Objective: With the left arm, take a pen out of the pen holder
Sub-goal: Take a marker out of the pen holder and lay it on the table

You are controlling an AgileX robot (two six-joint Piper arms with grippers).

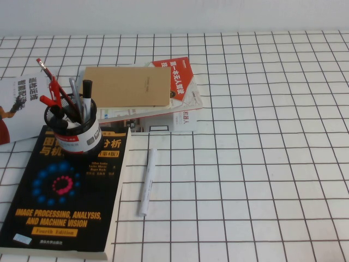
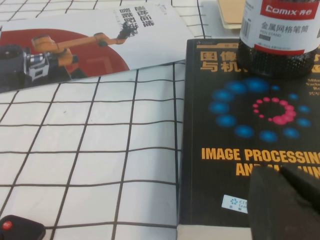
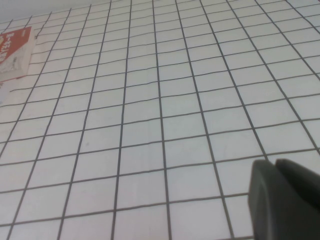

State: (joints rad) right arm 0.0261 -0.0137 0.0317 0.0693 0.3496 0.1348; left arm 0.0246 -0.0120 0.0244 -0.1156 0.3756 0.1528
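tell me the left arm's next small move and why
Probably open the left gripper and raise it toward the pen holder: it is shut and low by the black book, while the pens stick out of the holder's top. The right gripper hangs shut over the checked tablecloth.

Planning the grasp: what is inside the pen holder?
Red-handled scissors, a red pencil and dark markers stick out; their lower ends are hidden. The left gripper hangs above the black book, right gripper above the tablecloth.
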